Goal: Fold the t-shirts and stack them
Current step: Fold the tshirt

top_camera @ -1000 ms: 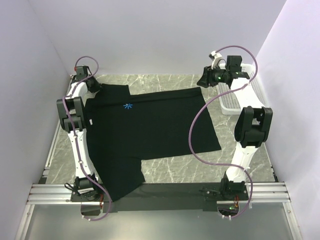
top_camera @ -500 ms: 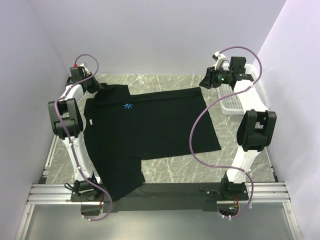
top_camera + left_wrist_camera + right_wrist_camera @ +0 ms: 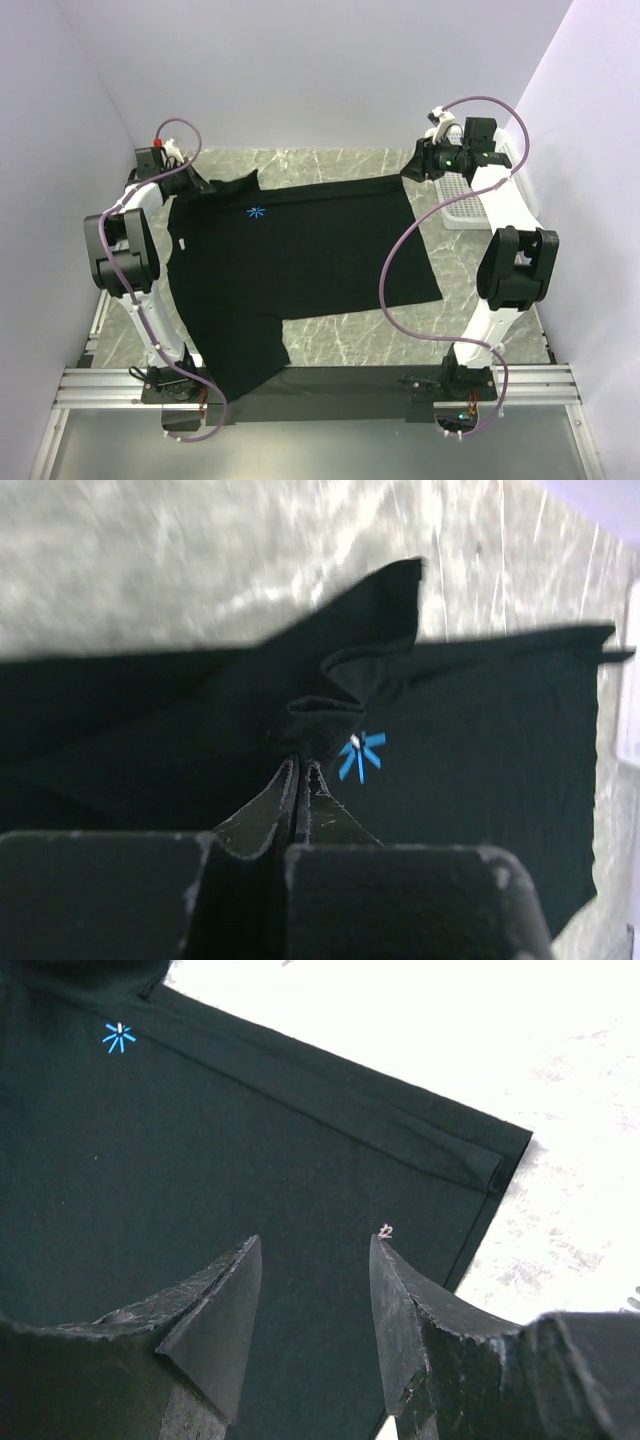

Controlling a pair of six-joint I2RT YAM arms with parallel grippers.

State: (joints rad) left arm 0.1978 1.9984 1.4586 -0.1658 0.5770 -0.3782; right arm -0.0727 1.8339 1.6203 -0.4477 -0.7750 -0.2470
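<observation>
One black t-shirt is spread mostly flat on the table, with its starburst print at the far left and its near-left part reaching the table's near edge.

Left end effector: clamped on a bunched pinch of cloth just beside the print.
Right end effector: fingers apart, nothing held, hovering above the far-right hem corner.

Step judged: the far-left sleeve part is being folded inward over the shirt by the left side alone. No stack has been started.

To do it well:
- The right side should be kept still and clear above the hem corner while the left one folds the sleeve.
- Slack should be taken up slowly, since the left pinch is bunched and could slip.
- Only the left side should carry cloth, over and toward the near side, so the fold line stays straight.
- The cloth should be kept off the basket just beside that corner.
</observation>
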